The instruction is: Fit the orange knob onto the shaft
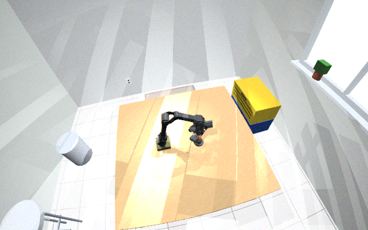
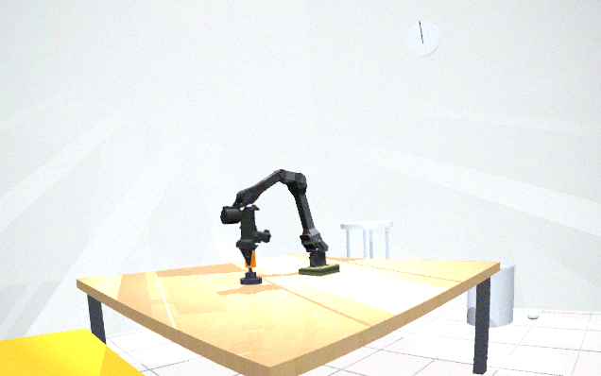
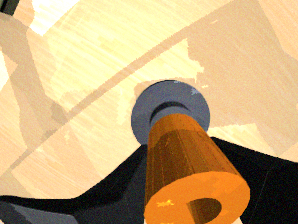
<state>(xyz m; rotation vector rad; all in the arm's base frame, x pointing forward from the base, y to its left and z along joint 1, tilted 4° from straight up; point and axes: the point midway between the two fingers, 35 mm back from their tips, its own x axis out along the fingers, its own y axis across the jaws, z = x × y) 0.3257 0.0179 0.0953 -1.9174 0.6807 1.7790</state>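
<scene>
The orange knob (image 1: 199, 137) (image 2: 253, 259) (image 3: 186, 155) is upright, with the opening in its top showing in the wrist view. My gripper (image 2: 249, 262) is shut on the knob and points down over the pedestal. The dark round pedestal (image 1: 198, 144) (image 2: 250, 281) (image 3: 142, 114) stands on the table right below the knob. In the exterior view a short dark piece shows between the knob's lower end and the pedestal base, so the knob is above the base. The shaft's flat side and how far the shaft enters the hole are hidden.
The wooden table (image 1: 208, 199) (image 2: 283, 326) carries the arm's base plate (image 1: 164, 147) (image 2: 319, 269). A yellow and blue cabinet (image 1: 257, 98) (image 2: 57, 354) stands beside the table. A grey bin (image 1: 74, 148) (image 2: 502, 295) and a stool (image 1: 21, 216) (image 2: 367, 226) stand on the floor.
</scene>
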